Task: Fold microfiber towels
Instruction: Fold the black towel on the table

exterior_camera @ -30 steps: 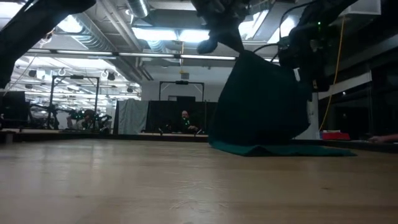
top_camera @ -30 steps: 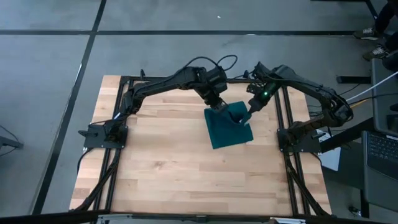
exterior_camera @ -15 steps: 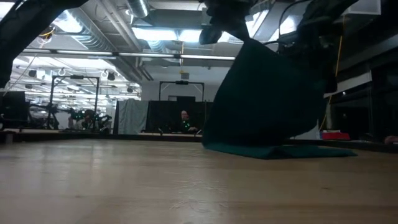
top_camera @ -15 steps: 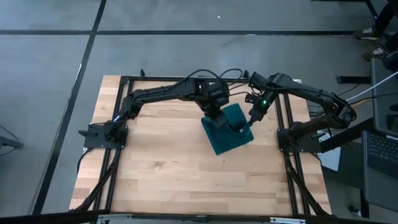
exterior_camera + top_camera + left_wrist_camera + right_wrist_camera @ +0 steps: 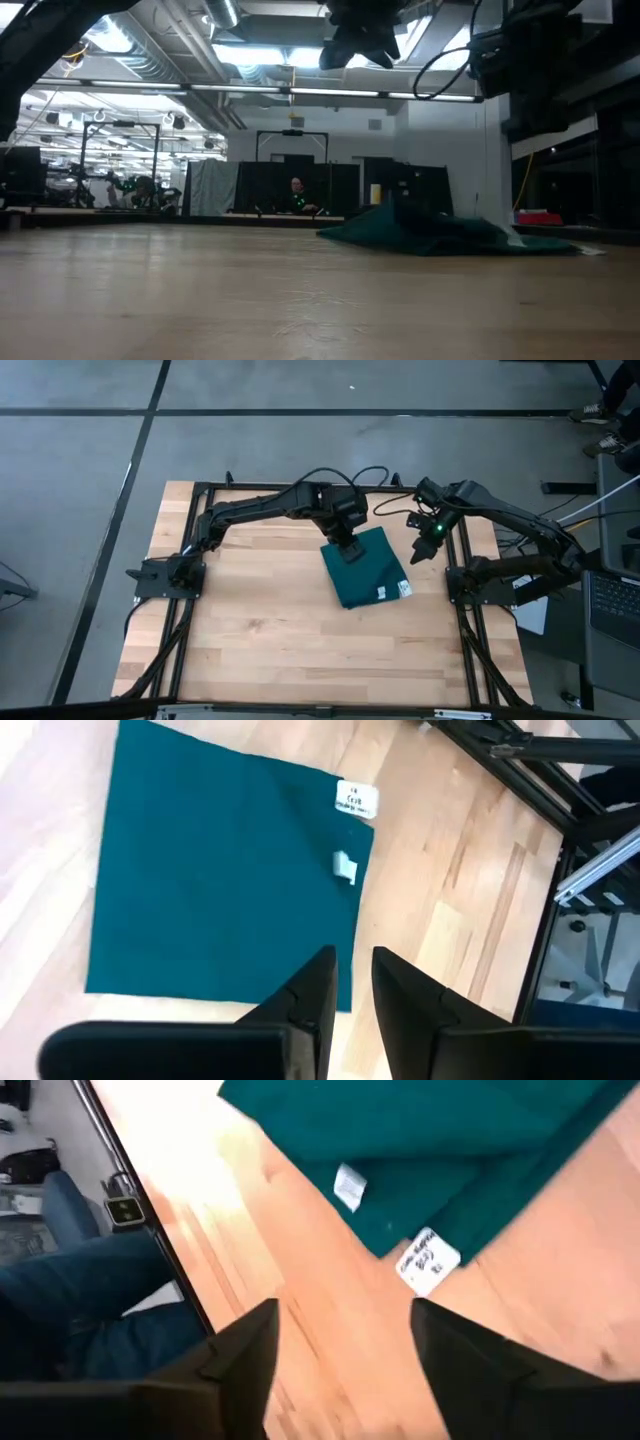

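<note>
Your teal-green towel [image 5: 366, 567] lies folded on the wooden table [image 5: 260, 630], right of centre and toward the far edge in the high view. It is a tilted rectangle, with its small white tag [image 5: 405, 589] showing at the corner toward four o'clock. In the low view the towel [image 5: 440, 235] sits on the tabletop as a low, rumpled heap, slightly raised on its left side. The left wrist view shows the cloth [image 5: 220, 885] flat with two white tags along one edge; the right wrist view shows the layered edges of the fold [image 5: 440, 1140] and both tags near the corner.

Your left gripper [image 5: 350, 552] hangs over the towel's far edge, at about eleven o'clock from the cloth's centre. In its wrist view the fingers [image 5: 310, 1000] stand a narrow gap apart with nothing between them, above the cloth.

Your right gripper [image 5: 420, 550] is off the towel, at about two o'clock from it, over bare wood near the table frame [image 5: 460, 575]. Its fingers [image 5: 240, 1355] are spread wide and hold nothing.

A person's leg in blue jeans [image 5: 90, 1295] shows beyond the table edge in the right wrist view.
</note>
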Controlling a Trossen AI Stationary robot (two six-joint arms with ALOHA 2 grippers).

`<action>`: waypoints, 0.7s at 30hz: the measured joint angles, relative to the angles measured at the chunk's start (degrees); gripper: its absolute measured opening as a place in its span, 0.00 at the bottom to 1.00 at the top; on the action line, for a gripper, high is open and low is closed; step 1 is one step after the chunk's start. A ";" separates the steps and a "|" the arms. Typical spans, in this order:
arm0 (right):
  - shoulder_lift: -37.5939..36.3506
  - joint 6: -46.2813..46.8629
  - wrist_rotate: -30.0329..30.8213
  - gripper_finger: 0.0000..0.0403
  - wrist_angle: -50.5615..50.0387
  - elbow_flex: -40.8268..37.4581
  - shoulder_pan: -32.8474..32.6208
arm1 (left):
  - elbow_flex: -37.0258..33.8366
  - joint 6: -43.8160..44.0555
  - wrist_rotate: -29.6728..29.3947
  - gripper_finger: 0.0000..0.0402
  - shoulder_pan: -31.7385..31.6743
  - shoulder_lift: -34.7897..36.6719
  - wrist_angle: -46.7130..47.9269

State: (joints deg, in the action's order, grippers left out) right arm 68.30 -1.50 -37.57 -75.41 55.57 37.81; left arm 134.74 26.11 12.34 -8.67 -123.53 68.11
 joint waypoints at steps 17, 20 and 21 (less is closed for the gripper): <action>-4.34 7.18 15.31 0.68 6.92 0.00 -2.70 | -4.69 -13.90 -13.99 0.16 -6.92 4.58 2.36; -4.35 9.72 15.96 0.64 11.36 0.00 -2.45 | -10.82 -15.83 -14.03 0.16 -6.83 4.29 -0.44; -4.35 10.17 15.91 0.63 12.12 0.00 -2.28 | -12.24 -15.83 -13.93 0.16 -7.13 4.29 -1.91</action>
State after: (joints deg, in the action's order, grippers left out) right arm 63.94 8.67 -21.66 -63.29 55.57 35.53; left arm 122.50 10.28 -1.60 -15.80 -119.24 66.20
